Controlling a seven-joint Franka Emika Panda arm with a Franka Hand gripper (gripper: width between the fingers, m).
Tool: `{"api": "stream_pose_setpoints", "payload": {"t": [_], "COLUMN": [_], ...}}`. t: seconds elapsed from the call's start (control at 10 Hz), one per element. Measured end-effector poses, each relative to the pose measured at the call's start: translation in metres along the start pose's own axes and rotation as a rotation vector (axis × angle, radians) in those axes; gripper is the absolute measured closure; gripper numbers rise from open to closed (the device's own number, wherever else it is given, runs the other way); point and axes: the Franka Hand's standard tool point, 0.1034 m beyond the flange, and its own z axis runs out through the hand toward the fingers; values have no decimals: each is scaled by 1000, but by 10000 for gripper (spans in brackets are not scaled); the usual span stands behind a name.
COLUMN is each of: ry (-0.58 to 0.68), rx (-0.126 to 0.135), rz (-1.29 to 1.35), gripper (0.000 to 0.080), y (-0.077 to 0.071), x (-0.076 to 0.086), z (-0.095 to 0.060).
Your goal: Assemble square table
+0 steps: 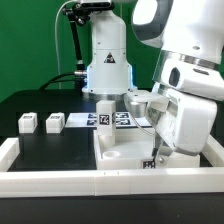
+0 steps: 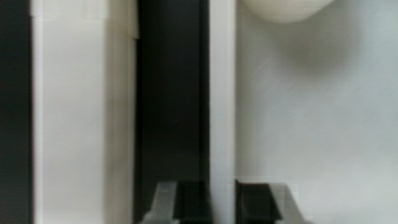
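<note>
The white square slab [image 1: 122,150] lies on the black table in the front right corner of the border bars. My gripper [image 1: 152,160] stands at its edge on the exterior view's right. In the wrist view the slab's raised rim [image 2: 222,90] runs straight between my fingertips, and my gripper [image 2: 217,202] looks shut on it. The slab's flat face [image 2: 311,110] lies to one side of the rim. Two white legs [image 1: 27,123] [image 1: 53,123] stand at the left. A third leg [image 1: 105,113] stands at the slab's far edge.
White border bars run along the front [image 1: 90,182] and left [image 1: 8,150] of the table. The marker board [image 1: 118,120] lies behind the slab. The robot's base [image 1: 107,65] stands at the back. A rounded white shape [image 2: 285,8] shows at the wrist view's edge.
</note>
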Motion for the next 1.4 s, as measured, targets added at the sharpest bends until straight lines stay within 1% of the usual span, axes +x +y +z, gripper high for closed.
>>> {"api": "stream_pose_setpoints", "payload": {"t": [0.1,0.2,0.3,0.5,0.7,0.8,0.9,1.0,1.1,1.2,1.3,1.4], "ry": [-4,-9,-12,-20,-20,-27,-37,-44,-51,-56,-59,-60], "rx": [4,14,24,40,42,62,87,110,130,147,153,155], "rz": [27,55,63,66,68,67,65,64,63,62,62,62], "gripper": [736,736,736,737,737,737,502,502,328,195,195,159], "y": [5,10,10,10,10,4,-3,-8,-13,-17,-18,-19], "x": [4,10,13,13,12,11,10,10,9,8,8,7], "z": [-2,-5,-6,-7,-6,-4,-2,-3,-4,-5,-5,-5]}}
